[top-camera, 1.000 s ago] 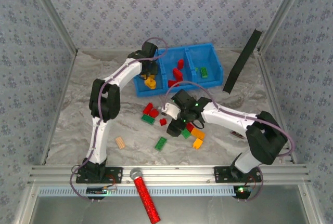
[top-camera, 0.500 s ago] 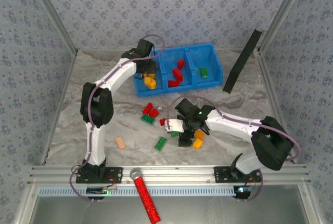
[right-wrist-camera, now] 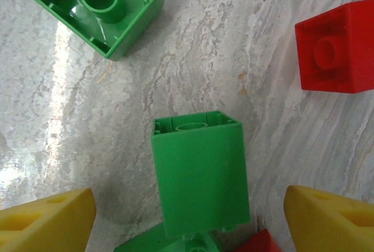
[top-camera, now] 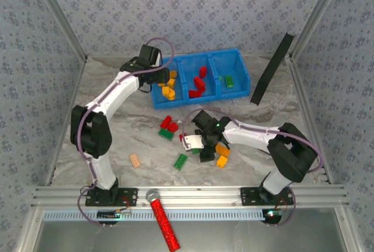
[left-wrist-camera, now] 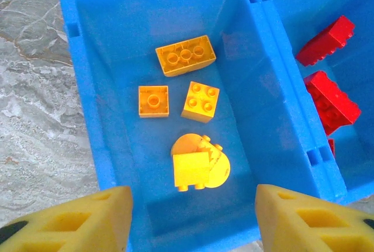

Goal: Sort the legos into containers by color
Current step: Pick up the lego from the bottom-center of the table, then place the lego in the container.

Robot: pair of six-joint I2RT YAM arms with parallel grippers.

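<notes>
Well, top view first: the tray [top-camera: 241,65] already holds yellow legos in its left bin, reds in the middle and two greens on the right. A scatter of legos [top-camera: 168,124] lies on the marbled table [top-camera: 146,144] in front of the tray, so I'd say roughly half done. The left claw [top-camera: 156,81] hovers over the tray's left bin and the right claw [top-camera: 201,149] is down among the loose ones. Left wrist: fingers apart, empty, above glossy studded yellow bricks [left-wrist-camera: 185,55] and a round disc [left-wrist-camera: 222,170]. Right wrist: fingers wide apart around a smooth green brick [right-wrist-camera: 198,173] on its side, hollow end showing, not gripped yet.
</notes>
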